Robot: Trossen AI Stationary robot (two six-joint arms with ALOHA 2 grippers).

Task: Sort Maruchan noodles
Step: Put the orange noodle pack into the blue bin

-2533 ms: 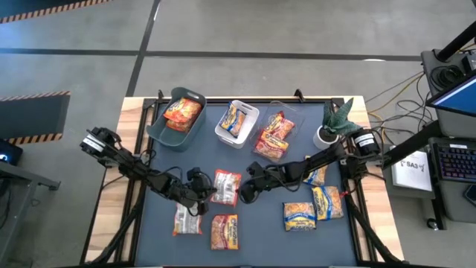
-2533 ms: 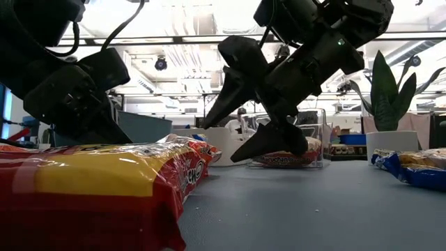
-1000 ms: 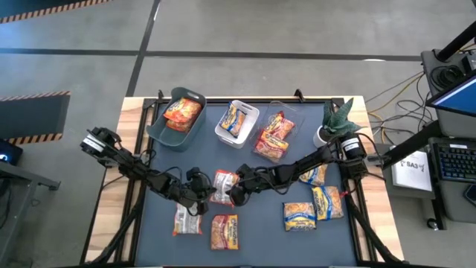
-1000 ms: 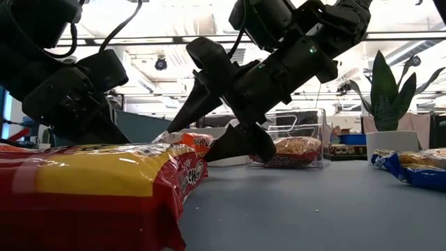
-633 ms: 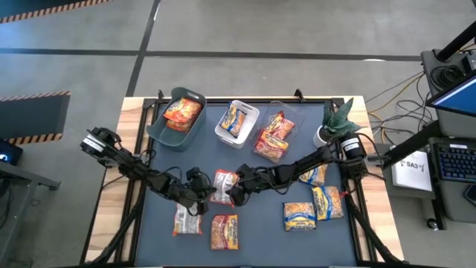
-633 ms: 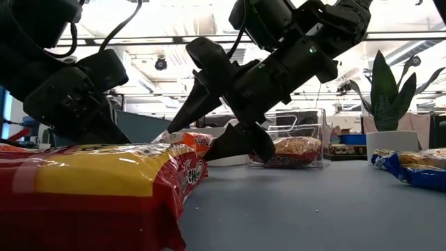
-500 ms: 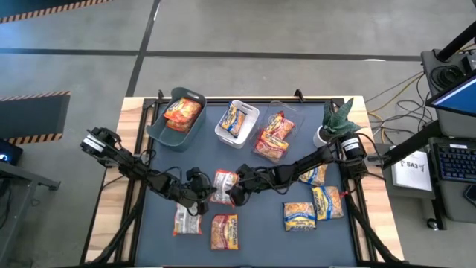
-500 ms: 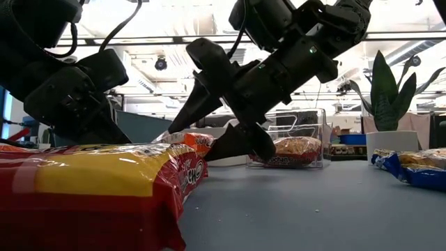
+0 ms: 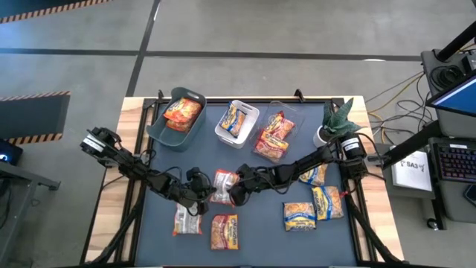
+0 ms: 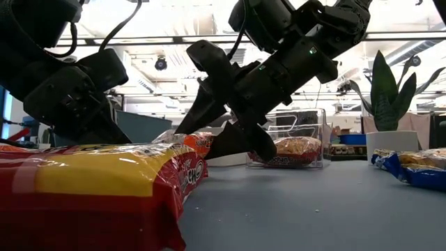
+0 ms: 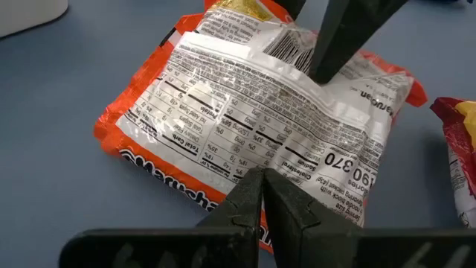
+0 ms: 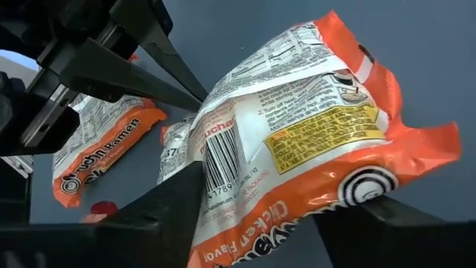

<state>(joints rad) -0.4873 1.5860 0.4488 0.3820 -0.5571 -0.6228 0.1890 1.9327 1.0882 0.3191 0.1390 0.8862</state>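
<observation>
The desk [image 9: 349,238] carries three bins along its far edge, each with packets already in it, while loose packets lie in the near half, so sorting appears partly done. At mid-desk the right claw [image 9: 232,190] straddles one end of an orange packet [image 9: 223,184], fingers either side and closing, apparently to lift it. The left claw [image 9: 205,195], pressed together, rests at the packet's opposite edge, probably steadying it.
</observation>
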